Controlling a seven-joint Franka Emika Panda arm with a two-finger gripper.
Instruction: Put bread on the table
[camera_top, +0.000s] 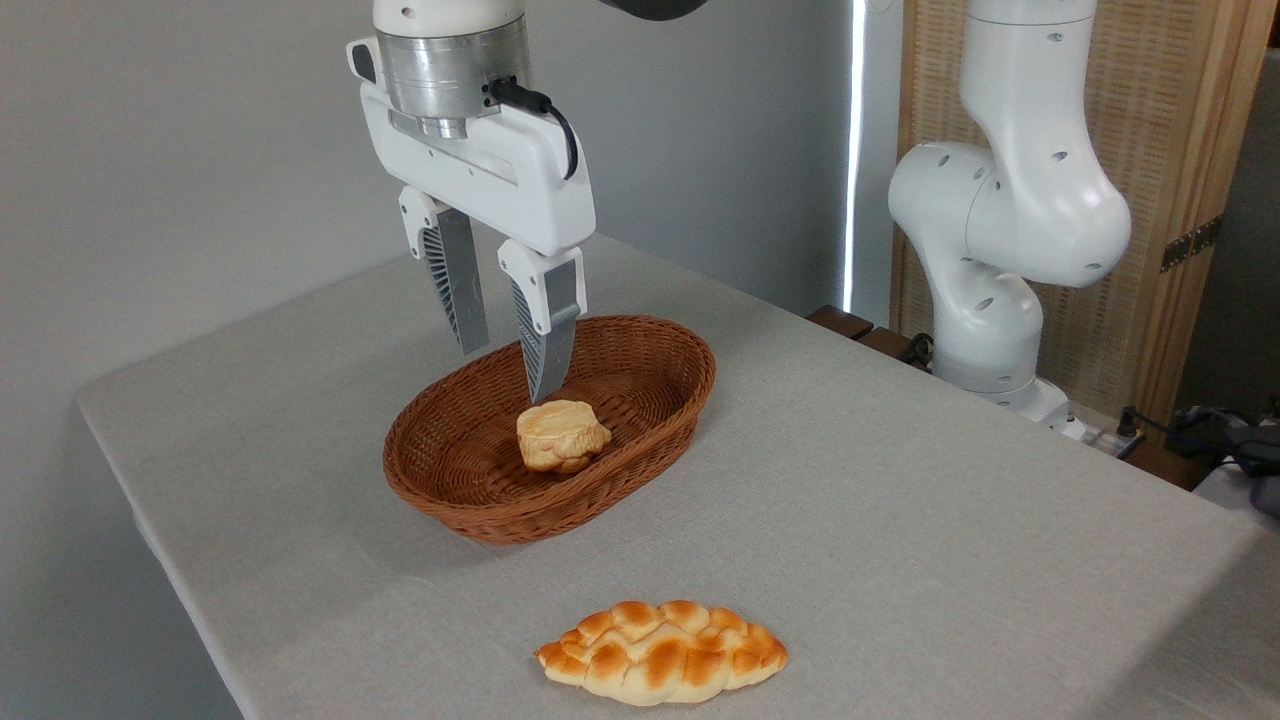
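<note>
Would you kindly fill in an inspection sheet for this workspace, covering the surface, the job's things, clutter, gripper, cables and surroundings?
Surface: table covered in light grey cloth, no spills seen.
Job's things: bread, a small round bun, lies inside the wicker basket, not yet on the table.
Clutter: braided loaf lies on the cloth near the front edge, apart from the basket.
Gripper: gripper open, fingers pointing down over the basket; contact with the bun cannot be told.
Cables: black cable on the gripper body; more cables past the table's far right edge.
Surroundings: plain grey wall, arm base, wooden slatted screen.
</note>
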